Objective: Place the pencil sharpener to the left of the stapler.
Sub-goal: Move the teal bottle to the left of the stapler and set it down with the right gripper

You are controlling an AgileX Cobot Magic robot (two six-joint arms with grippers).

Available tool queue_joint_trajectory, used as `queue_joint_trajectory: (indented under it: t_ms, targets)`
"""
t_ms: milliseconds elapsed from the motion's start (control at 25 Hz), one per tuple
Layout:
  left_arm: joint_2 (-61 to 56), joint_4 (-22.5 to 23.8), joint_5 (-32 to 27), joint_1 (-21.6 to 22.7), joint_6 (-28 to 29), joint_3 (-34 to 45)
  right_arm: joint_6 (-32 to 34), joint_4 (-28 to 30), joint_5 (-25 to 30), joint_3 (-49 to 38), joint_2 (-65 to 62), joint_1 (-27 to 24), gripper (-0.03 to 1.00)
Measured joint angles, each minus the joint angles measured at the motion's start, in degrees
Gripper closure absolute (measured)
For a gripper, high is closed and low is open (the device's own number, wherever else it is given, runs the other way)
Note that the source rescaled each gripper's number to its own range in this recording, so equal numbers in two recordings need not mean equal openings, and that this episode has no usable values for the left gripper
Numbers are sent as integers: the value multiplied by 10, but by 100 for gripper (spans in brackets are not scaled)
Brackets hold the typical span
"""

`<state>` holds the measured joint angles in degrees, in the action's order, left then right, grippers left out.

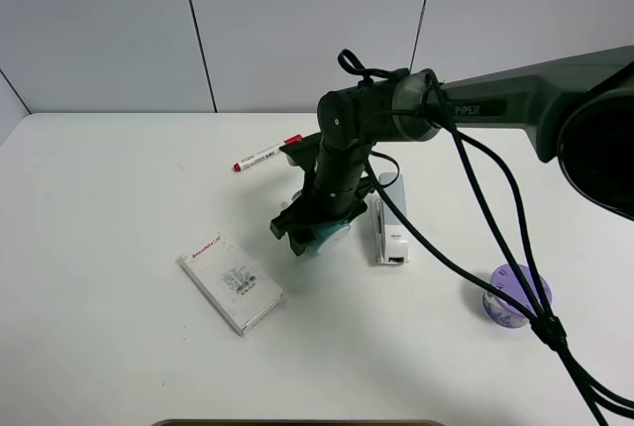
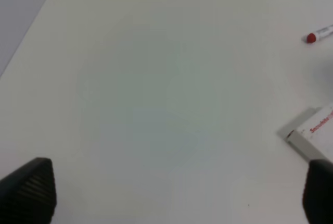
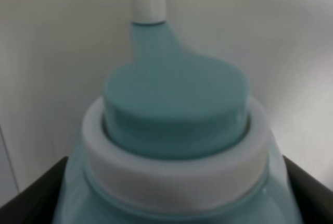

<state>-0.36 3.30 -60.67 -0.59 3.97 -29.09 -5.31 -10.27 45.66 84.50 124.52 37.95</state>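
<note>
My right gripper (image 1: 319, 232) is clamped on the pencil sharpener (image 3: 174, 130), a smooth teal plastic dome with a white ring, just left of the slim grey-white stapler (image 1: 388, 220). My left gripper (image 2: 177, 193) is spread wide, its black tips ribbed, over the matte white table (image 1: 119, 188).

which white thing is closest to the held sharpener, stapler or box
The stapler: it lies just right of the sharpener, while the box with red print sits farther off to its left.

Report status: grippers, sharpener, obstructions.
Left gripper: jaws open, empty. Right gripper: jaws shut on pencil sharpener, just left of stapler. White box and marker stand clear.
</note>
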Motion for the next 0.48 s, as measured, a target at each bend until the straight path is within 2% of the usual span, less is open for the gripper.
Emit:
queue_joint_trajectory:
  t_ms: [480]
  targets:
    - [0,0,0,0,0,0,0,0,-16,0,0,0,97]
